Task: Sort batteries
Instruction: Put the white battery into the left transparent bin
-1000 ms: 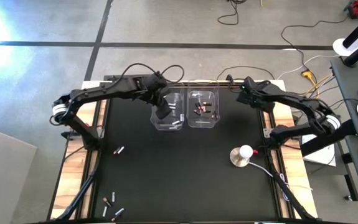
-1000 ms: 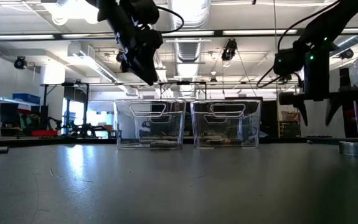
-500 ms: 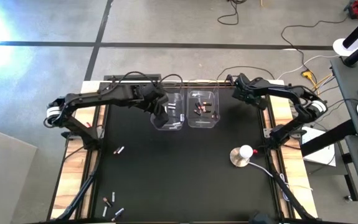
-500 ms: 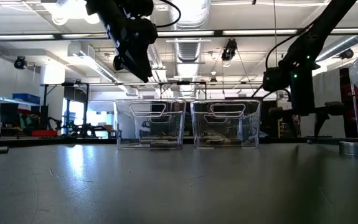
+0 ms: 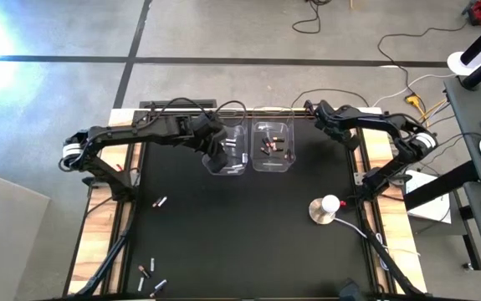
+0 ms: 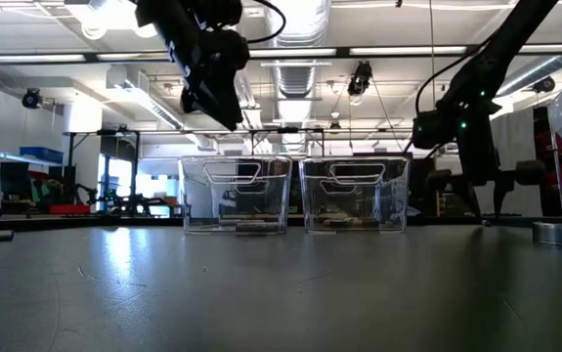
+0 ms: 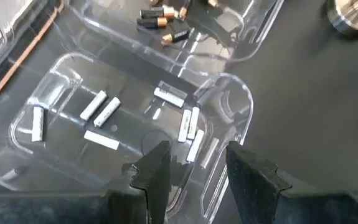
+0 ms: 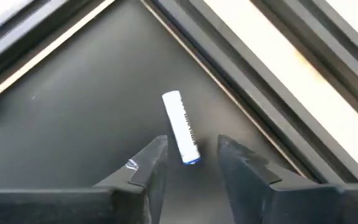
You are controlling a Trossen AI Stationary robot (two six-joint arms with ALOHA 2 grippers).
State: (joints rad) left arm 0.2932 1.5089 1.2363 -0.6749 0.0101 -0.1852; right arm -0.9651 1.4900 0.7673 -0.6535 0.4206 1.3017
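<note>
Two clear bins stand side by side at the table's far middle. The left bin [image 5: 226, 150] holds several silvery-white batteries [image 7: 107, 112]. The right bin [image 5: 273, 147] holds dark batteries with copper ends [image 7: 157, 18]. My left gripper [image 7: 197, 165] hangs open above the left bin's near end [image 5: 217, 155], touching nothing. My right gripper [image 8: 191, 155] is open and low at the table's far right corner [image 5: 314, 111]. Its fingers stand on either side of the blue-tipped end of a white battery [image 8: 180, 126], which lies flat on the black mat.
More loose batteries lie on the mat at the left [image 5: 160, 202] and near the front left corner [image 5: 146, 272]. A round white-topped metal disc [image 5: 325, 209] stands at the right, with a cable. Metal rails and a wooden border [image 8: 272, 68] run close past the right gripper.
My right gripper has moved toward the table's far edge and a little to the left, and has come down close to the mat in the far right corner. My left gripper has stayed above the left bin, shifting only slightly.
</note>
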